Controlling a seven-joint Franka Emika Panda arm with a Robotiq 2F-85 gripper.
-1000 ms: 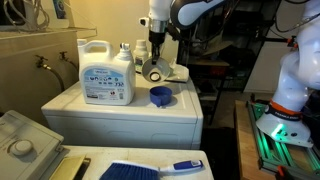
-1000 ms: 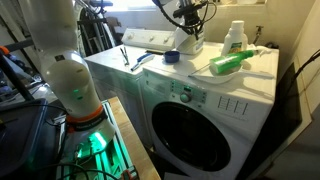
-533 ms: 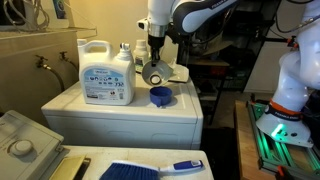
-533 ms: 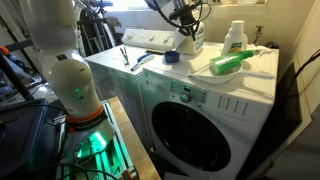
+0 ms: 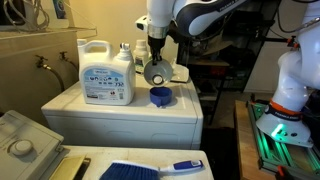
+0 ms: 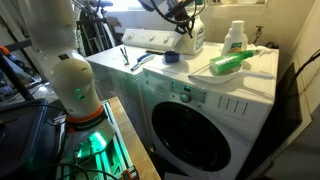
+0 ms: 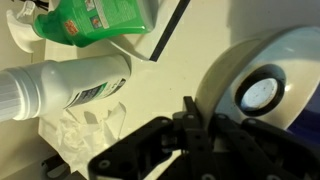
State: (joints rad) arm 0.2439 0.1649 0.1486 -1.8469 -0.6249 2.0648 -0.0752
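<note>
My gripper (image 5: 153,60) is shut on a pale bowl (image 5: 160,72) and holds it tilted just above the white washer top (image 5: 110,110), its round open top facing outward. In the wrist view my gripper (image 7: 196,112) clamps the bowl's pale wall at the rim. A blue cap (image 5: 160,96) sits on the washer top just below the bowl; it also shows in an exterior view (image 6: 172,57), beside the gripper (image 6: 186,28) and bowl (image 6: 193,40).
A large white detergent jug with a blue label (image 5: 107,74) and small bottles (image 5: 125,52) stand behind. A green bottle (image 6: 230,62) lies on the washer, a white bottle (image 6: 234,36) stands by it. A brush (image 5: 140,169) lies in front. A crumpled wrapper (image 7: 82,130) lies near the lying bottles.
The arm has swung slightly and the held bowl has shifted a little up and sideways over the washer top. The blue cap has not moved.
</note>
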